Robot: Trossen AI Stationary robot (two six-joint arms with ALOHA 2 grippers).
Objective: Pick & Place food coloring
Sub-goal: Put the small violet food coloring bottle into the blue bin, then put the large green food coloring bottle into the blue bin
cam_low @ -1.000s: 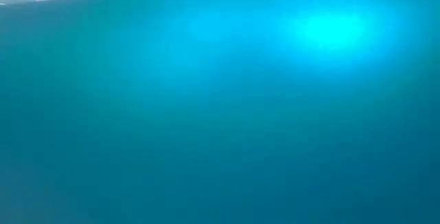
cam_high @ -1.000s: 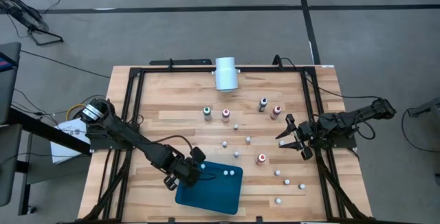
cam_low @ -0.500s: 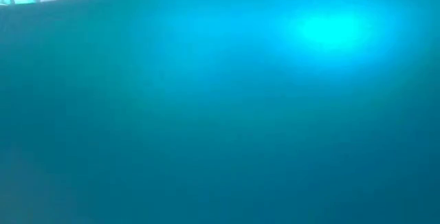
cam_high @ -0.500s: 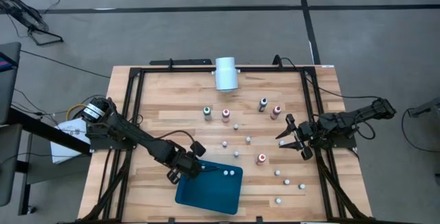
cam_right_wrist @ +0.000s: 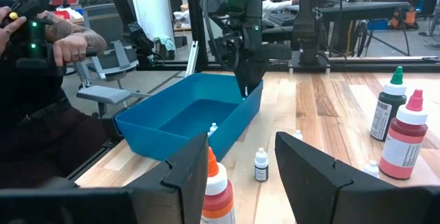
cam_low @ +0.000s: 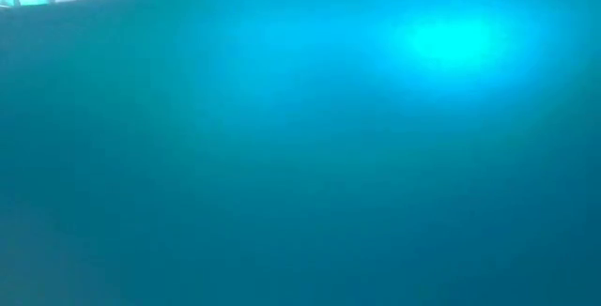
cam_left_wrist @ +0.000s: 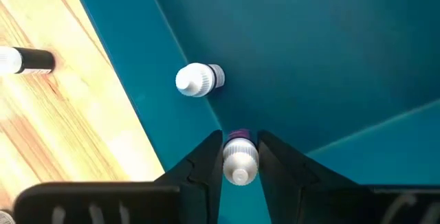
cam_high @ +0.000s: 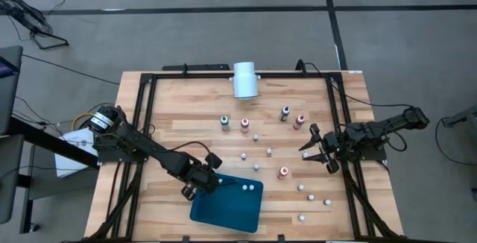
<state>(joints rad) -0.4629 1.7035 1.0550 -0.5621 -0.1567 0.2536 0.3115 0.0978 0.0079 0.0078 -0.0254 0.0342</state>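
Observation:
My left gripper (cam_high: pixel 200 185) reaches down into the far left corner of the teal tray (cam_high: pixel 231 209) and is shut on a tiny food coloring bottle (cam_left_wrist: pixel 240 157) with a white cap and a purple band. Another small bottle (cam_left_wrist: pixel 198 80) stands on the tray floor beside it. Several more food coloring bottles stand on the wooden table, among them a green one (cam_high: pixel 224 121), a dark one (cam_high: pixel 285 113) and a red one (cam_high: pixel 283 172). At the table's right side my right gripper (cam_high: pixel 313 147) waits level and open, holding nothing. My left gripper pinches the bottle's white cap (cam_left_wrist: pixel 240 168) between its two fingers, one finger (cam_left_wrist: pixel 210 165) on each side. The fingers come steeply from above. The bottle stands about upright, cap up, inside the tray's corner; whether its base touches the tray floor, I cannot tell.
A large white cylinder (cam_high: pixel 245 79) lies at the table's far edge. Black rails (cam_high: pixel 145 116) frame the table. The tray's wall fills the low view. Beyond the table's left side a person's hands (cam_right_wrist: pixel 65 42) show in the right wrist view.
My left gripper has come down a little into the tray's far left corner with the bottle and has shifted slightly toward the far edge.

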